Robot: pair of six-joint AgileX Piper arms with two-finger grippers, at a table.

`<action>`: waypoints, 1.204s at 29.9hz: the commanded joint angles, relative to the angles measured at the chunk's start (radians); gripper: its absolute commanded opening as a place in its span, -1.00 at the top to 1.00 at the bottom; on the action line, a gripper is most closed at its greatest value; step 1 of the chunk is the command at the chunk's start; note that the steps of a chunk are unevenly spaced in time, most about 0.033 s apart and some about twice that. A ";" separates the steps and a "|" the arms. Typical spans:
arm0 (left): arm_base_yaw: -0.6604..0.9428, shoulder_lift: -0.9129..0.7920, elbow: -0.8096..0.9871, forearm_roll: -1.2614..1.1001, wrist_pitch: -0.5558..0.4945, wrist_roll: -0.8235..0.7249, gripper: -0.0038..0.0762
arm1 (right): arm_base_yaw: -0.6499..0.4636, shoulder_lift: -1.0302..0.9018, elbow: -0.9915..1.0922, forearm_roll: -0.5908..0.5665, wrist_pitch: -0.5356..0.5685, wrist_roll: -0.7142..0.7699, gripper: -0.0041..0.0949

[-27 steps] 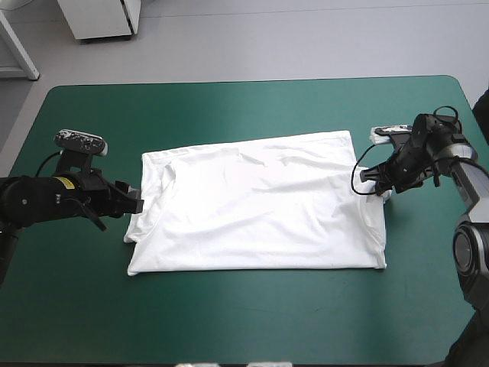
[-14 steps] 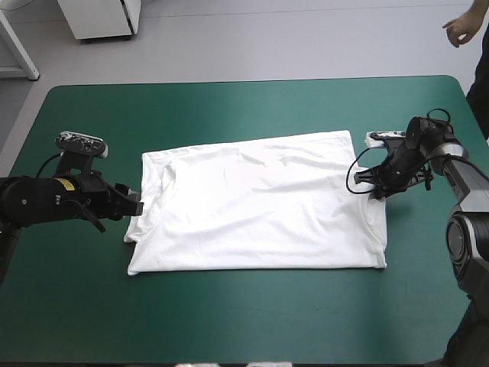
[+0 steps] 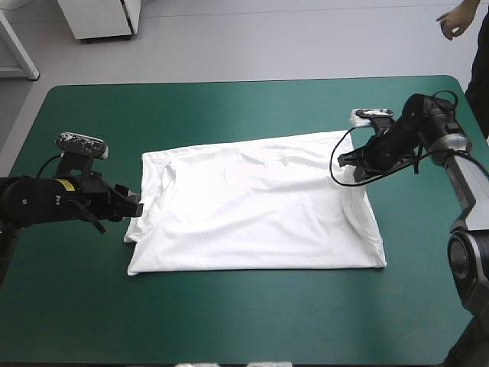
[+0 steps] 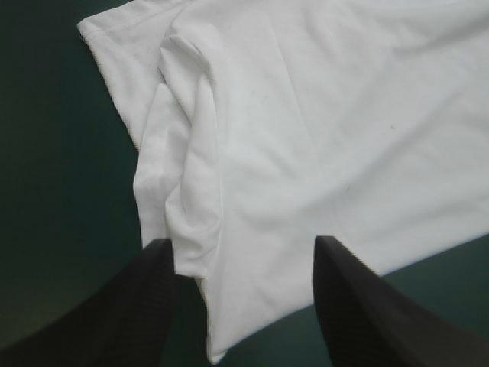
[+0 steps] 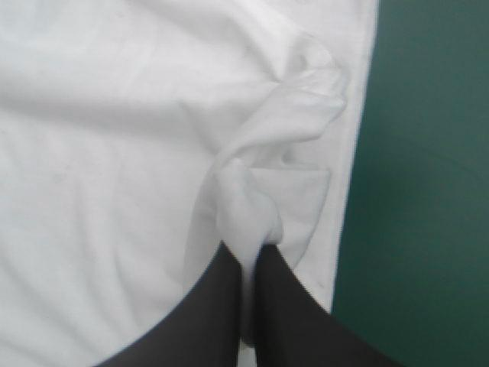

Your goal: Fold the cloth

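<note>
So from the high view, the T-shirt (image 3: 252,206) is lying spread out flat around the middle of the teal-green cover (image 3: 229,107), a bit rumpled along its left side. The left gripper (image 3: 136,206) is raised up right at the shirt's left edge, and the right gripper (image 3: 341,160) is over the right edge near the far corner, with the cloth there pulled up and inward. In the left wrist view, the left gripper (image 4: 243,243) has its black fingers (image 4: 153,290) spread wide apart, with a folded, wrinkly bit of the T-shirt (image 4: 306,115) edge lying between them and nothing gripped. In the right wrist view, the right gripper (image 5: 246,248) is pinched nearly closed on a bunched-up tuft of the T-shirt (image 5: 114,115), just inside the hem, with bare cover (image 5: 428,191) beside it.
</note>
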 commanded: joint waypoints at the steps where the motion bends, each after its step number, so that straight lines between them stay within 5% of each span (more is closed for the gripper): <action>1: -0.002 -0.014 -0.034 -0.019 -0.039 -0.001 -0.10 | 0.065 -0.035 -0.028 0.027 -0.021 -0.022 0.94; 16: -0.002 -0.014 -0.034 -0.015 -0.010 -0.001 -0.10 | 0.139 0.105 -0.043 0.000 -0.059 -0.124 0.90; 27: -0.002 -0.033 -0.034 0.121 0.093 -0.037 -0.10 | 0.137 0.014 -0.112 -0.051 0.039 -0.109 0.00; 36: -0.101 -0.132 -0.029 0.382 0.175 -0.165 -0.10 | 0.105 -0.259 -0.011 -0.226 0.051 0.020 -0.06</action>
